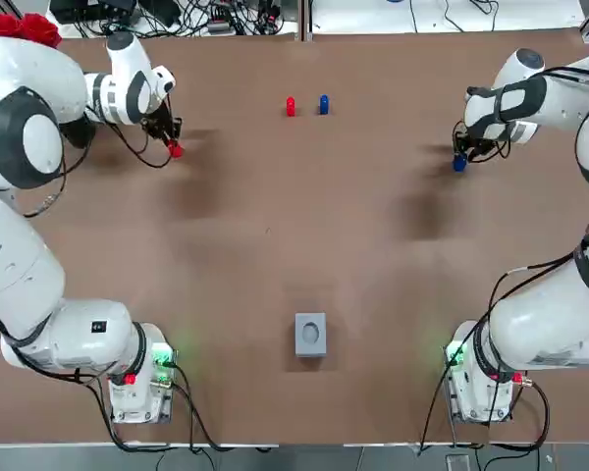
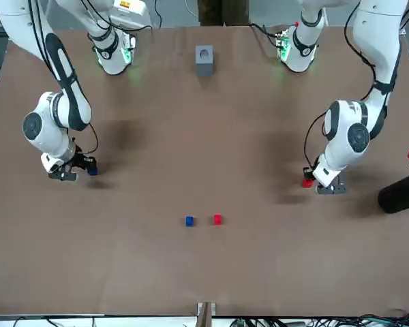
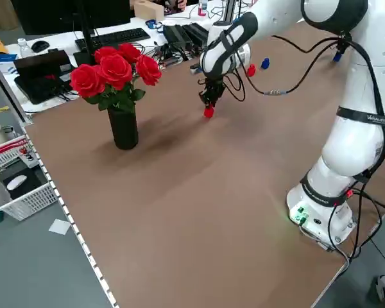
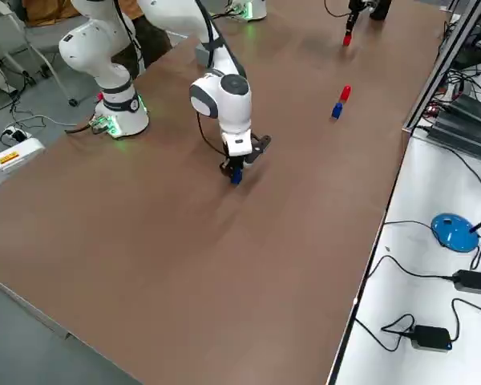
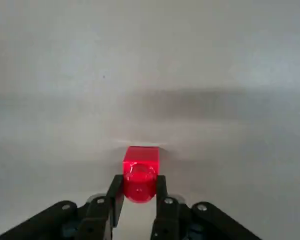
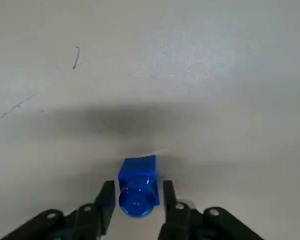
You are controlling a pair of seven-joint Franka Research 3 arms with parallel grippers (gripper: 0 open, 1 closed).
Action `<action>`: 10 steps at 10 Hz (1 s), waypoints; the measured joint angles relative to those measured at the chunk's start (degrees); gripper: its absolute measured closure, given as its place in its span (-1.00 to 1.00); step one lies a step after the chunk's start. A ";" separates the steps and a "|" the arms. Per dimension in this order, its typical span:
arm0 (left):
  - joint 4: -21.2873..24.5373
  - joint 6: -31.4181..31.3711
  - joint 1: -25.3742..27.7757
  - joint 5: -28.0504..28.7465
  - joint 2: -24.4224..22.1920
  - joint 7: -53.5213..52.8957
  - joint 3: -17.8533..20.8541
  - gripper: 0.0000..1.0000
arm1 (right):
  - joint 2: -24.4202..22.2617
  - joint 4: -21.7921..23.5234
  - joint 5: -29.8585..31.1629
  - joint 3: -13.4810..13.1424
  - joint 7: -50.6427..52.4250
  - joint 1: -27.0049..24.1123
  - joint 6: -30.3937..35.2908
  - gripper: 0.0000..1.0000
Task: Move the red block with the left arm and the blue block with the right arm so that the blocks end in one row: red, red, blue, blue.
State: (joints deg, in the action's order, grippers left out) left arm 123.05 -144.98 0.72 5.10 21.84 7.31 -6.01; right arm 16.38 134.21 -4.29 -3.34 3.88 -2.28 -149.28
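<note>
Two small blocks stand side by side at the far middle of the table, a red one [image 1: 291,106] and a blue one [image 1: 323,103]. A second red block [image 1: 176,150] lies at the far left, and my left gripper [image 1: 173,143] is shut on it; the left wrist view shows both fingers pressed against the red block [image 5: 140,159]. At the far right, my right gripper [image 1: 460,157] stands open and low over a second blue block [image 1: 459,165]. The right wrist view shows its fingers [image 6: 108,195] either side of that blue block [image 6: 137,176], a thin gap on each side.
A grey box [image 1: 310,334] sits near the front middle, between the arm bases. A black vase of red roses [image 3: 119,96] stands at the far left corner, just beyond my left arm. A desk with cables and a keyboard runs along the far edge.
</note>
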 joint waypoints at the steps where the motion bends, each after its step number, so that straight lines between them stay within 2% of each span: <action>1: -1.99 -0.01 -0.40 0.71 1.39 0.07 -0.71 0.41 | 0.00 0.00 -0.01 0.00 0.00 0.00 -0.03 0.20; 2: -4.33 -0.01 -0.79 0.76 2.98 0.08 -1.48 0.41 | -0.17 -0.10 -0.02 -0.02 0.00 0.00 -0.05 0.35; 3: -6.35 0.00 -1.15 0.76 4.36 0.11 -2.18 0.41 | -0.13 -0.08 -0.03 0.00 0.00 0.01 -0.06 0.40; 7: -11.75 0.04 -1.61 0.84 8.05 4.08 -5.25 0.41 | -0.11 -0.08 -0.03 0.02 0.03 0.25 -0.18 0.40; 10: -16.50 0.09 -3.90 0.92 11.19 8.47 -5.74 0.41 | 0.25 -0.16 -0.03 0.19 0.05 1.63 -2.21 0.40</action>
State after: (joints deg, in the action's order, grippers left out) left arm 106.55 -144.89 -3.18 6.02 33.03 15.77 -11.75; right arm 16.63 134.06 -4.33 -3.15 3.93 -0.65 -151.49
